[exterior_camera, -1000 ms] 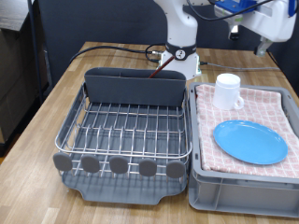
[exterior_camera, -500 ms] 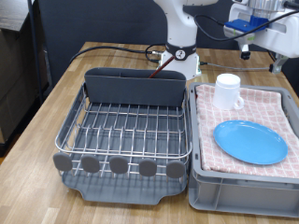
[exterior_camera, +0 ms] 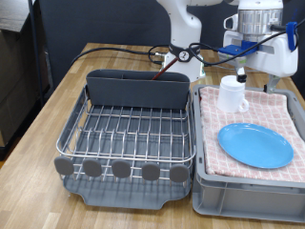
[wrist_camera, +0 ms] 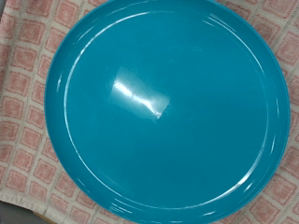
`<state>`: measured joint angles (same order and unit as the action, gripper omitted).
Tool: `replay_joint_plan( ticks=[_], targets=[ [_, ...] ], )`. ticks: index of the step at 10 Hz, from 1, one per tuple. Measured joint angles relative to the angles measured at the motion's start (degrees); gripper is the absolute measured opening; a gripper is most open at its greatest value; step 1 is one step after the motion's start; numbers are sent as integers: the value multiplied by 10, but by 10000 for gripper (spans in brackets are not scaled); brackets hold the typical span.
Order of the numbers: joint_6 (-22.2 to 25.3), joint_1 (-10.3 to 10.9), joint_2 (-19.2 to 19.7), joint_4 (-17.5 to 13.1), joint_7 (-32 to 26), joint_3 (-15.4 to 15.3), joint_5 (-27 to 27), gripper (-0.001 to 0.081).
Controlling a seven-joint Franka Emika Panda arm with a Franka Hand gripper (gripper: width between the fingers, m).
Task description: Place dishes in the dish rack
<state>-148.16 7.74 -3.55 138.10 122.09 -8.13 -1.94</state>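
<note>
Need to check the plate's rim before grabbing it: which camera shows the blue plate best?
The wrist view: the plate fills the picture, rim sharp against the checkered cloth. The exterior view shows it small and slanted on the crate.

a round bright-blue plate (wrist_camera: pixel 163 110) fills the frame — lying flat on the pink checkered cloth (wrist_camera: pixel 26 107).

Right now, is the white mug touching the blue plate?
Apart. The exterior view shows a strip of pink checkered cloth between the white mug and the blue plate.
</note>
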Motion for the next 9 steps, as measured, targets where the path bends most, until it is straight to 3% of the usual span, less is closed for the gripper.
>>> replay_joint_plan(
  ticks=[2, 6, 9],
  targets=[
    [-13, 0, 0, 6, -59, 2, -39, 803],
    [-26, 0, 0, 30, -131, 10, -54, 803],
    [-64, 0, 7, 55, -214, 14, -129, 803]
  ],
)
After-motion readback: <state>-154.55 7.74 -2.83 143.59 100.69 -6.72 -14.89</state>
